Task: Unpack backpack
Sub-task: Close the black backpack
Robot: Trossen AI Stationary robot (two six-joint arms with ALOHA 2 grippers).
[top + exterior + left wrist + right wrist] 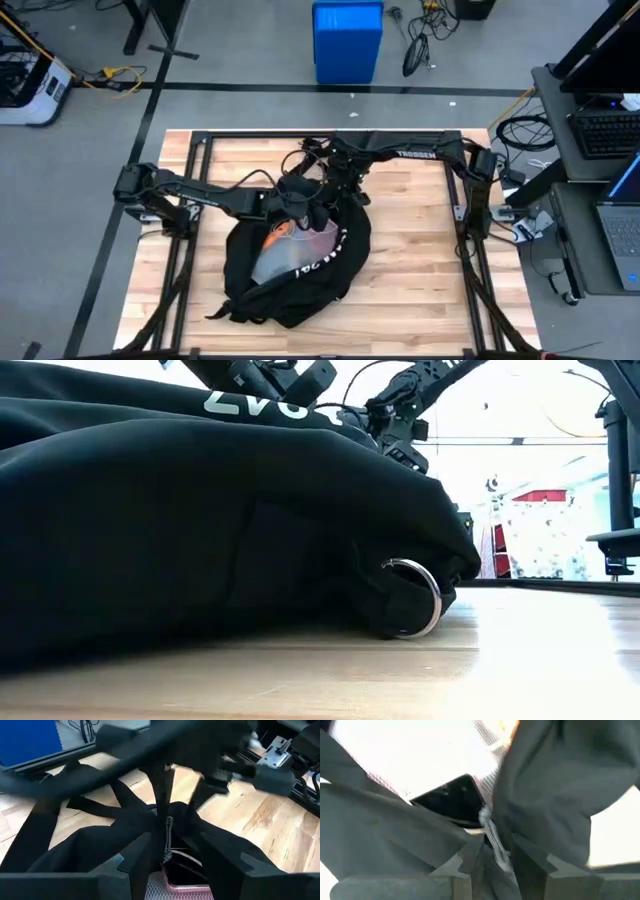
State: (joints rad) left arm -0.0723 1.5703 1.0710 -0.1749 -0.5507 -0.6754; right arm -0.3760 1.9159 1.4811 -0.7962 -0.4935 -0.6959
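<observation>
The black backpack (300, 280) lies on its side in the middle of the wooden table, its white lettering (312, 264) facing up. In the low view the backpack (200, 530) fills the left half of the picture. Its mouth faces the far edge and gapes. A clear pouch with something orange (285, 245) shows inside. My left gripper (303, 208) and my right gripper (342, 196) both stand over the mouth's far rim, the left one open, the right one shut on black fabric. A dark flat item in pink mesh (180, 880) lies under the rim. My left gripper (170, 857) is open over the black fabric of the mouth's rim, a zipper cord (169, 837) showing between its fingers, coming from above and slanting down. The fabric rises in a taut peak (165, 805) beyond the fingers. The rest of the backpack lies on the table. My right gripper (492, 852) pinches the rim's fabric right at a pale zipper cord (489, 832), which runs between its two fingers. The fingers point down into the mouth. Whether they hold the cord, the fabric edge or both, I cannot tell.
A metal ring (425, 595) on a strap rests on the tabletop at the backpack's end. Bare wood (420, 250) lies to the right of the backpack. A blue bin (347, 40) stands on the floor beyond the far edge. A desk with a laptop (620, 225) stands to the right.
</observation>
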